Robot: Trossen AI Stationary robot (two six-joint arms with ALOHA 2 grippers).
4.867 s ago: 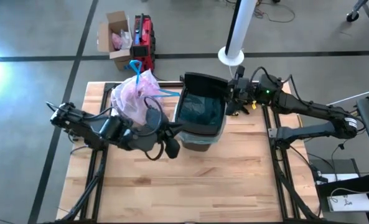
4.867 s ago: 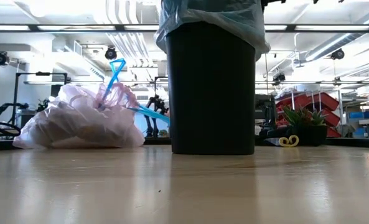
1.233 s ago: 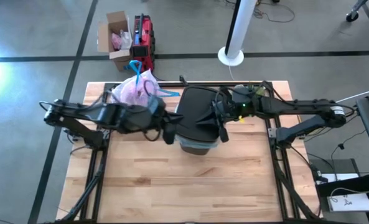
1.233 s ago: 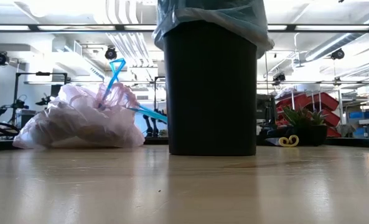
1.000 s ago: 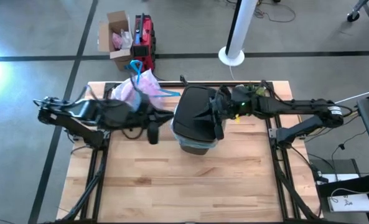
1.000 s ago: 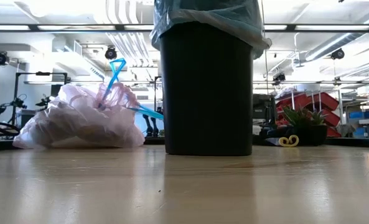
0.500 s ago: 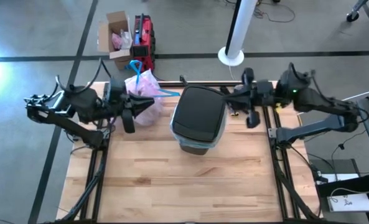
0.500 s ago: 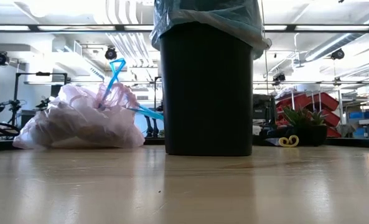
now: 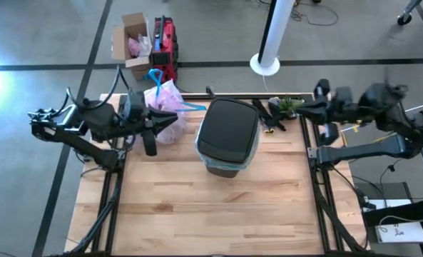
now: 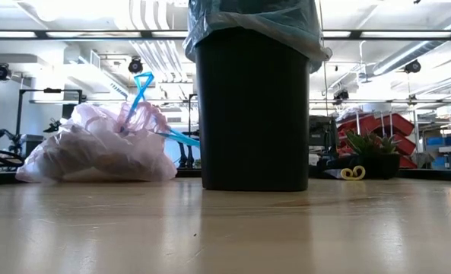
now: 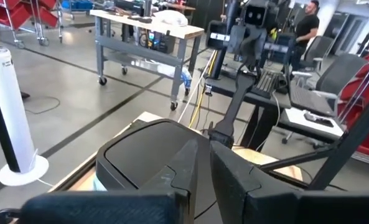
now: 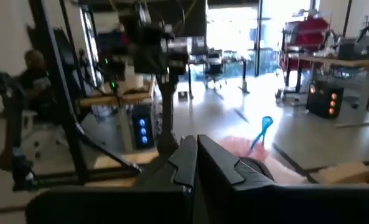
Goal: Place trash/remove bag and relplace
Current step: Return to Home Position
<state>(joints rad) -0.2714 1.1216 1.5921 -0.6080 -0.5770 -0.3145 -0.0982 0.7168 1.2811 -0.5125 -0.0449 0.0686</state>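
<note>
Jaws on both arms stand closed to a thin slit, with nothing between them. Over the rear left edge of the table [image 9: 211, 214] hangs the left gripper [image 11: 204, 148], just beside the bag [image 9: 165, 107]; its dark fingers [image 11: 234, 179] are wedge-shaped and taper toward their tips. The right gripper [image 12: 194, 144] is out over the table's rear right edge, well apart from the bin [image 10: 252, 114].

The bag lies at the table's rear left corner, near the bin's left side. It is thin, translucent pinkish-white plastic, crinkled and bulging into a low, lumpy mound. Its neck is gathered by a bright blue drawstring [image 10: 141, 85] whose loop sticks up stiffly. What fills it cannot be made out through the plastic.

The bin is black, smooth-sided hard plastic, a tall tub with rounded corners, narrowing slightly toward its base. Its lid [image 9: 229, 125] lies shut on top. A light blue liner [image 10: 286, 27], filmy and wrinkled, is folded over the rim and hangs outside in loose pleats. The table is pale butcher-block wood in long narrow strips, with a faint sheen.
</note>
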